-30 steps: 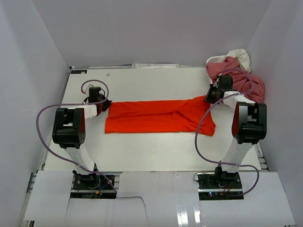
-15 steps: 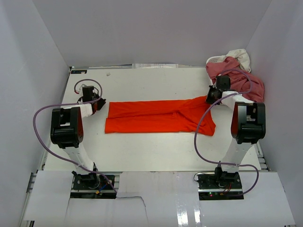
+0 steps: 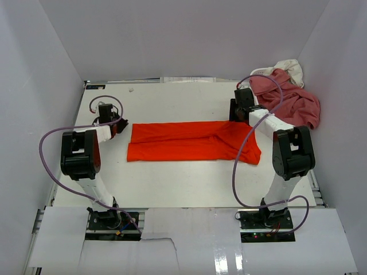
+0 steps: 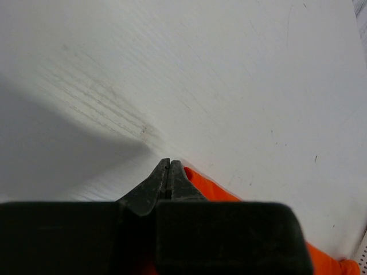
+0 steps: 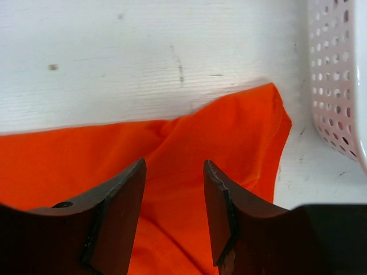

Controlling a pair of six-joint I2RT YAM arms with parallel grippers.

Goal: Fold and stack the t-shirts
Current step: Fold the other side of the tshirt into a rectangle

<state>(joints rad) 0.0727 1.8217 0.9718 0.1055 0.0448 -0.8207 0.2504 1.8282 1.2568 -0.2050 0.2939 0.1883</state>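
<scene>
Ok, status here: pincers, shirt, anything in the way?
Left pincer shut, empty, beside orange shirt. Right pincer open over its right end. Basket alongside.

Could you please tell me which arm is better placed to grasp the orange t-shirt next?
Right, I'd judge: the right arm's fingers are open directly over a corner of the orange t-shirt, while the left arm's fingers are shut beside its other end.

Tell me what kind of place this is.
Probably a robot lab workcell: plain white panels enclose a table, the left arm and right arm are mounted at its near edge, and an orange-red t-shirt lies between them.
</scene>
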